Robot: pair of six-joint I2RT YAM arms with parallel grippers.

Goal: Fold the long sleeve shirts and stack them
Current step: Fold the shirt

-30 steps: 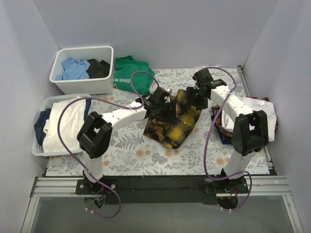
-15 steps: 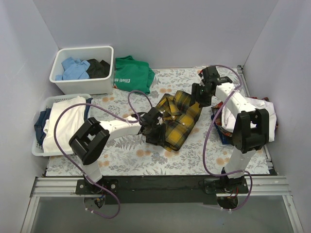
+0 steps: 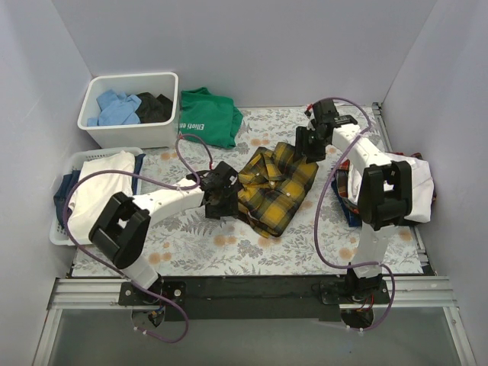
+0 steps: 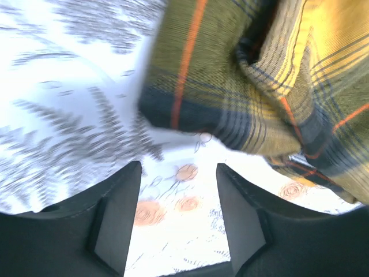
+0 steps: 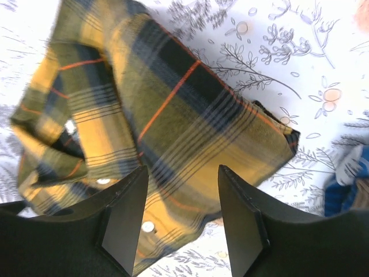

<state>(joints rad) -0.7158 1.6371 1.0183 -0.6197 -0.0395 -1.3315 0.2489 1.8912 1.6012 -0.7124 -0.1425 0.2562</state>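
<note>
Top external view: yellow-and-black plaid flannel shirt (image 3: 276, 187) bunched mid-table on grey floral-print tablecloth (image 3: 229, 244). Soft woven cloth, thin orange lines in the check, pale buttons along one edge, folds lapped over each other.

Left gripper (image 3: 225, 200) at shirt's left edge, fingers apart, gripping nothing; in left wrist view only bare tablecloth between tips, plaid hem just beyond. Right gripper (image 3: 305, 150) at shirt's far right corner, fingers likewise apart, nothing clamped, plaid spread under them in right wrist view.

Far left: white rectangular plastic tub (image 3: 164, 80) holding blue and black garments. Just beside it, green T-shirt with white lettering (image 3: 207, 114), lying crumpled. Near left: white slatted plastic basket (image 3: 65, 236) with white and dark blue cloth. Right edge: heap topped by white garment (image 3: 415, 171), possibly a shirt, half hidden behind right arm. Purple cables (image 3: 317, 229) looping off both arms over tablecloth.
</note>
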